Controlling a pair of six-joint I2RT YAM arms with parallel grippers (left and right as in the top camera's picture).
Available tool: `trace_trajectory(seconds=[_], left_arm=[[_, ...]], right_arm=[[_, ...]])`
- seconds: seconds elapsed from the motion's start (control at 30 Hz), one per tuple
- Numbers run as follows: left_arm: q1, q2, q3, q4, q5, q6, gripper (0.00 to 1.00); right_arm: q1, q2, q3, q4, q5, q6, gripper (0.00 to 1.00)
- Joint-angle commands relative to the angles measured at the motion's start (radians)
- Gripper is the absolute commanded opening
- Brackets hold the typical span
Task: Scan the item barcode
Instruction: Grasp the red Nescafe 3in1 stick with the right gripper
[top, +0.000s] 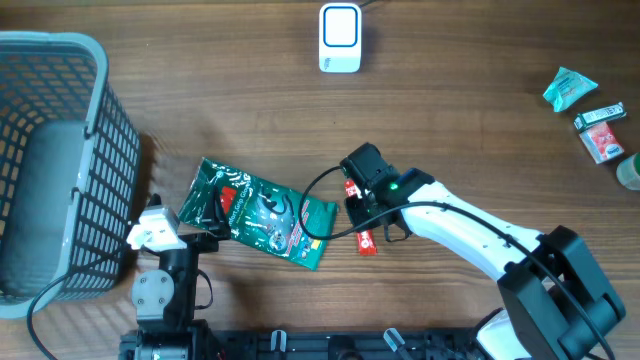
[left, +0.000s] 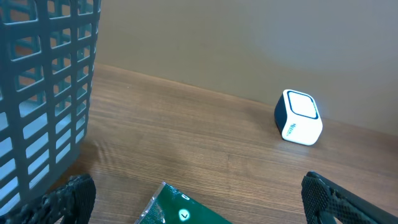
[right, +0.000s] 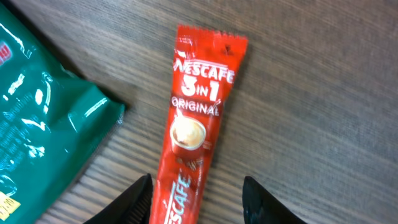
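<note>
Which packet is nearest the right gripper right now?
The red Nescafe 3in1 stick, straddled by the right gripper. The green bag sits beside it; the teal packet lies far off.

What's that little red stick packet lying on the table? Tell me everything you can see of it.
A slim red sachet printed Nescafe 3 in 1 Original with a coffee-cup picture, glossy, crimped at the end. It lies flat on the wooden table, beside the green packet without touching it. The right gripper straddles its lower end, jaws apart on either side.
</note>
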Motion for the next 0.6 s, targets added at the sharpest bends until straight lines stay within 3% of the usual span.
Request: trace_trajectory(seconds=[0.0, 0.2, 0.23, 0.3, 0.4, 0.47, 0.57], left_arm=[[-0.003, -0.005, -0.006, 0.003, 0.008, 0.019, 1.00], [-0.003, -0.005, -0.006, 0.003, 0.008, 0.019, 1.00], [-0.003, -0.005, -0.006, 0.003, 0.008, 0.019, 1.00], [-0.003, -0.005, -0.006, 0.003, 0.008, 0.019, 1.00], [-0.003, -0.005, -0.006, 0.003, 0.008, 0.019, 1.00], [-0.003, -0.005, -0.006, 0.003, 0.008, 0.019, 1.00], [-0.003, -0.005, -0.006, 0.003, 0.008, 0.019, 1.00]], right_arm=[[-0.002, 0.043, -0.004, -0.032, 0.019, 0.021, 0.46], [-0.001, 0.135, -0.004, -0.024, -0.071, 0.021, 0.47], [-0.002, 0.152, -0.004, -0.021, -0.071, 0.021, 0.38], [-0.002, 0.170, -0.003, -0.016, -0.086, 0.021, 0.06], [-0.003, 0.170, 0.013, -0.009, -0.212, 0.021, 0.04], [-0.013, 0.163, 0.070, -0.108, -0.211, 0.113, 0.04], [-0.069, 0.135, 0.246, -0.407, -0.227, 0.397, 0.04]])
